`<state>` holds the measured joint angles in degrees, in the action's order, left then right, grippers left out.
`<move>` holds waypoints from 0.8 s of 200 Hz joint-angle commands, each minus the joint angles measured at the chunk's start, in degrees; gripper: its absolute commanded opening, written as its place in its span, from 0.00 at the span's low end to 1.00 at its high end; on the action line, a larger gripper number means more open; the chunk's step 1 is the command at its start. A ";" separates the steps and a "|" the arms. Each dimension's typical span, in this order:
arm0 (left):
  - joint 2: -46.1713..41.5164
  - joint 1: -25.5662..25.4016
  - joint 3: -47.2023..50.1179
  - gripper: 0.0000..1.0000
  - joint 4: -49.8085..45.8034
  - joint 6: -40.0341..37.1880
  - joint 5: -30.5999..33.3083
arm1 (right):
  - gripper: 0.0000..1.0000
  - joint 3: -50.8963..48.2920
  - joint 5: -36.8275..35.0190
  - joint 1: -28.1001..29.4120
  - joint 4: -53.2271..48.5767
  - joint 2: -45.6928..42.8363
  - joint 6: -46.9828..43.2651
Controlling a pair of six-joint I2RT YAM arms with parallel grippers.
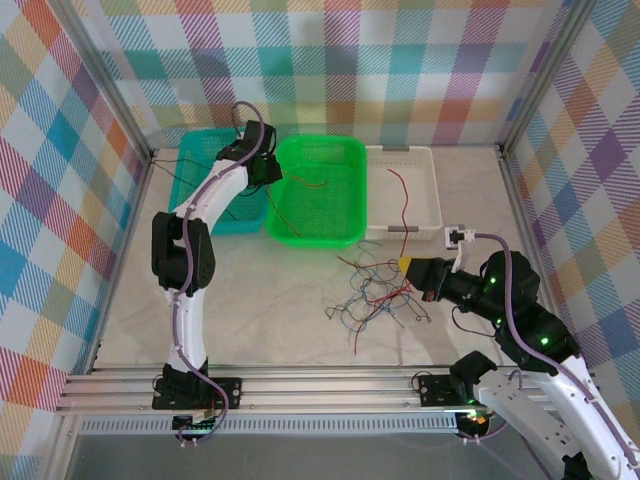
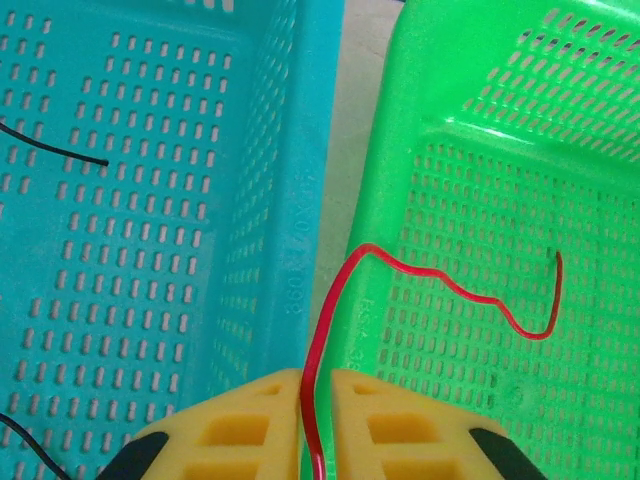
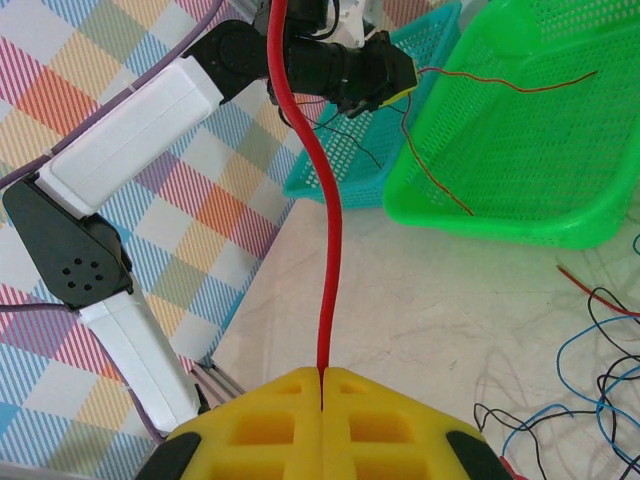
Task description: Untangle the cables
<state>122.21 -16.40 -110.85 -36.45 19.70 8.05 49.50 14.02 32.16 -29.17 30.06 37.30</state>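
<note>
My left hand (image 2: 317, 388) is part open around a red cable (image 2: 440, 283) that trails into the green basket (image 2: 480, 180). My right hand (image 3: 322, 377) pinches a second red cable (image 3: 328, 220). The tangled cables (image 1: 375, 295) lie on the surface (image 1: 260, 300) near it.

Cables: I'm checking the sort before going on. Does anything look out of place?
Nothing damaged or spilled. One red cable runs from the part-open left hand over the rim of the green basket into it. A tangle of cables sits on the table.
</note>
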 commanded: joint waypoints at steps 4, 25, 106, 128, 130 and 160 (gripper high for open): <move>0.92 -0.21 -1.48 0.14 -1.92 -0.67 -0.01 | 0.00 -0.08 0.66 -0.17 2.02 -0.18 0.23; 1.05 -0.21 -1.45 0.14 -2.14 -1.05 0.63 | 0.00 -0.01 0.47 -0.13 1.66 -0.42 0.05; 1.81 -0.82 -2.88 0.08 -2.54 -1.12 0.32 | 0.00 -0.01 0.44 -0.17 1.59 -0.44 -0.29; 1.10 -0.79 -2.99 0.03 -2.16 -0.77 0.06 | 0.00 -0.01 0.44 -0.13 1.53 -0.51 -0.16; 1.03 -0.88 -3.00 0.03 -2.14 -0.73 0.06 | 0.00 0.10 0.40 -0.14 1.60 -0.46 -0.13; -0.56 -1.82 -3.40 0.00 -1.67 -0.03 -0.57 | 0.00 -0.10 0.48 -0.17 1.91 -0.40 -0.03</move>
<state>123.39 -16.88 -111.98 -37.60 19.51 8.03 49.50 14.02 32.16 -29.17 30.06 37.28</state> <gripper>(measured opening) 0.048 0.067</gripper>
